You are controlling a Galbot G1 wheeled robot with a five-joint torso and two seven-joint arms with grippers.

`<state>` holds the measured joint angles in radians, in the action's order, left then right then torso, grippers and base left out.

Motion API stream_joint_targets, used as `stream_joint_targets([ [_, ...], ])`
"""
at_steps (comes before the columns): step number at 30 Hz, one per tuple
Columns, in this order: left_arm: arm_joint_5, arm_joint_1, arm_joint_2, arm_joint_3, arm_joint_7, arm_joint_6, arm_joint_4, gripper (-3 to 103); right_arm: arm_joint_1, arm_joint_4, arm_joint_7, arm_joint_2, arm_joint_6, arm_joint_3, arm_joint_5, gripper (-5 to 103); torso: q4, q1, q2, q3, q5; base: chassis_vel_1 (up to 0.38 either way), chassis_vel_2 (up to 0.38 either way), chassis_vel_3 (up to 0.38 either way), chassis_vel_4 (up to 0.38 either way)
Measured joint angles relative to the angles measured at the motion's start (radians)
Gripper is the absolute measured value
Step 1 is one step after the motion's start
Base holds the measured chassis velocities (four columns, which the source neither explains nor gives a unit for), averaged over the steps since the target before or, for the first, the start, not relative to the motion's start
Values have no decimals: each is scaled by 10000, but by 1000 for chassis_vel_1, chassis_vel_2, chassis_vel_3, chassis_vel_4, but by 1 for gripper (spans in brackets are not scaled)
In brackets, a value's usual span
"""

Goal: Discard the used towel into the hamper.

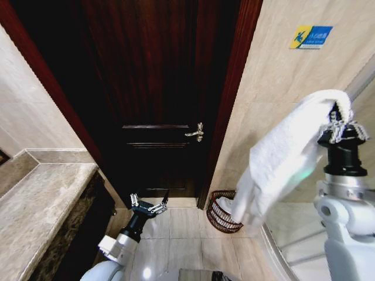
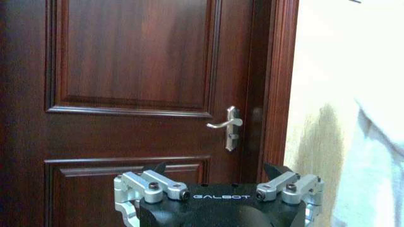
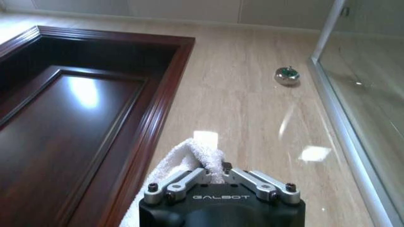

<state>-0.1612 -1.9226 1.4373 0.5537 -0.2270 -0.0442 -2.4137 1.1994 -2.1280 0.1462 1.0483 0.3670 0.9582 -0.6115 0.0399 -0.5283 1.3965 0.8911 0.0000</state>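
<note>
A white towel (image 1: 287, 158) hangs from my right gripper (image 1: 338, 117), which is raised at the right and shut on the towel's top corner. The towel's lower end dangles just above the rim of the hamper (image 1: 221, 212), a dark reddish-brown wire basket on the floor beside the door frame. In the right wrist view the towel (image 3: 189, 158) shows pinched between the shut fingers of that gripper (image 3: 215, 171). My left gripper (image 1: 149, 204) is low near the door, open and empty, and its wrist view shows the same gripper (image 2: 218, 169) facing the door, with the towel (image 2: 372, 170) at the edge.
A dark wooden door (image 1: 158, 88) with a metal handle (image 1: 196, 133) is straight ahead. A stone counter (image 1: 41, 205) runs along the left. A glass shower panel (image 1: 310, 234) curves at the right. Tiled floor (image 1: 181, 234) lies between them.
</note>
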Motion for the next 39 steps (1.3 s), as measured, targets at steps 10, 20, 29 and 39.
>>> stream_joint_targets([
  [10, 0, 0, 0, 0, 0, 0, 0, 100, -1093, 964, 199, -229, 151, -538, 41, 3, -1, 0, 0, -1, 0, 0, 0, 0, 0],
  [20, 0, 0, 0, 0, 0, 0, 0, 100, -2033, 1891, 243, -349, 274, -1154, 112, 3, -1, 0, 0, -1, 1, 0, 0, 0, 0],
  [29, 0, 0, 0, 0, 0, 0, 0, 100, -2973, 2862, 316, -374, 335, -1722, 195, 3, -1, 0, 0, -1, 0, 0, 0, 0, 0],
  [39, 0, 0, 0, 0, 0, 0, 0, 100, -3720, 3783, 440, -455, 551, -2018, 313, 3, 0, 0, 0, -1, -2, 0, 0, 0, 0],
])
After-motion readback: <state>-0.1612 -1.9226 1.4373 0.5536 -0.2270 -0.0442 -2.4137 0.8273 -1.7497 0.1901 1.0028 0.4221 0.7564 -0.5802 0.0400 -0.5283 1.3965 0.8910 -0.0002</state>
